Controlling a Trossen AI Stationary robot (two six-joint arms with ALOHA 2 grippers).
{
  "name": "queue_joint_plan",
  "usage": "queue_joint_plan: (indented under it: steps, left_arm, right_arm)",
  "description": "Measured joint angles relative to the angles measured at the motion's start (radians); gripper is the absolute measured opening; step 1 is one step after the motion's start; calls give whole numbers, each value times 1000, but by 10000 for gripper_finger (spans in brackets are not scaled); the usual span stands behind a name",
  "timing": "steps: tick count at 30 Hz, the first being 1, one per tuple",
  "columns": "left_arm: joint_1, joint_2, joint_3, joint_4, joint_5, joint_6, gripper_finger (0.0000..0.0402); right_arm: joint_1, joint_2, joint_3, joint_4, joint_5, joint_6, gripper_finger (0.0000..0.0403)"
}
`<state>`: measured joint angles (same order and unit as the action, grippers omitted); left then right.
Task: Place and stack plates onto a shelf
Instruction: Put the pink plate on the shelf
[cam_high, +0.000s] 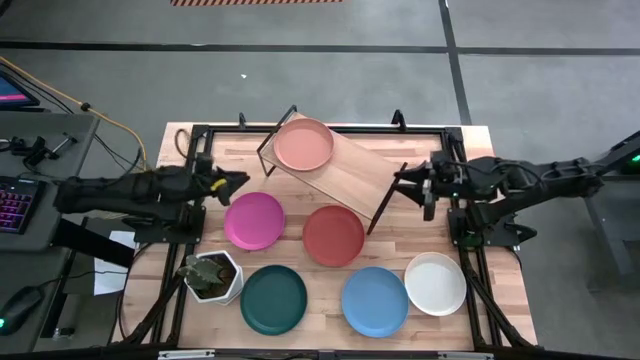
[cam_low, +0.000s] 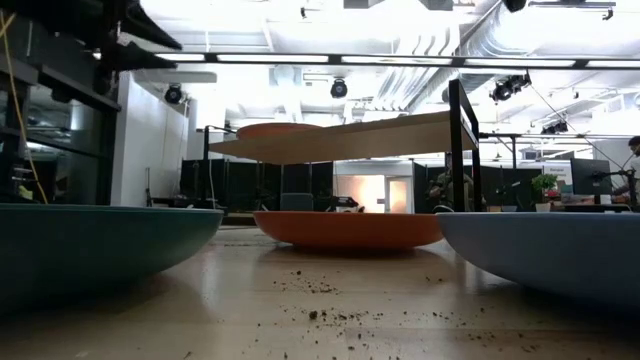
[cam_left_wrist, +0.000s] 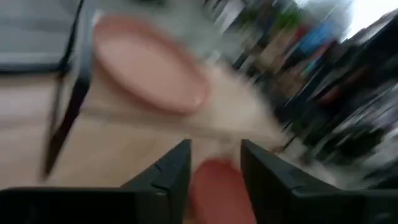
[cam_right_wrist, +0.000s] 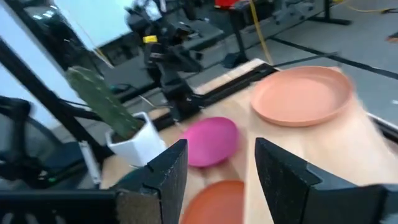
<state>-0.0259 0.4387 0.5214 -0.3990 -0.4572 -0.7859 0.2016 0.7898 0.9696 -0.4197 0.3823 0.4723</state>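
Observation:
The shelf (cam_high: 345, 172) stands askew on its black wire legs at the table's far middle. The peach plate (cam_high: 303, 145) lies on its far-left end. On the tabletop lie the magenta plate (cam_high: 254, 220), the red plate (cam_high: 333, 235), the dark green plate (cam_high: 273, 298), the blue plate (cam_high: 375, 300) and the white plate (cam_high: 435, 283). My left gripper (cam_high: 240, 181) hovers open just left of the shelf, above the magenta plate's far edge. My right gripper (cam_high: 401, 183) hovers open at the shelf's right end. The wrist views show both open: left gripper (cam_left_wrist: 216, 162), right gripper (cam_right_wrist: 221, 168).
A white hexagonal plant pot (cam_high: 213, 275) with a cactus stands near the table's left edge, beside the dark green plate. Black frame rails (cam_high: 190, 160) run along the table's edges. The shelf's near-right half (cam_high: 365, 185) is bare board. Crumbs of soil (cam_low: 330, 300) lie on the tabletop.

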Motion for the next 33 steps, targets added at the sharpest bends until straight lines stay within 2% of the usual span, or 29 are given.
queue_joint_plan:
  steps: [3, 6, 11, 14, 22, 33]
  left_arm:
    - [38, 130, 133, -264, 40, -80, 161]
    - [105, 252, 195, -440, 119, -132, 180]
    - [247, 432, 173, -502, 350, -57, 189]
    - [322, 542, 154, -507, 422, 27, 189]
    - [454, 775, 145, -487, 422, 172, 189]
    - [502, 947, 145, -454, 426, 260, 188]
  right_arm:
    - [0, 0, 22, -61, 30, -2, 169]
    - [0, 1, 18, -86, 37, -2, 169]
    - [0, 3, -3, -114, 35, 23, 169]
    - [0, 4, -3, -137, 35, 25, 169]
    - [0, 4, -3, -146, 35, 21, 169]
    - [0, 4, -3, -146, 35, 20, 169]
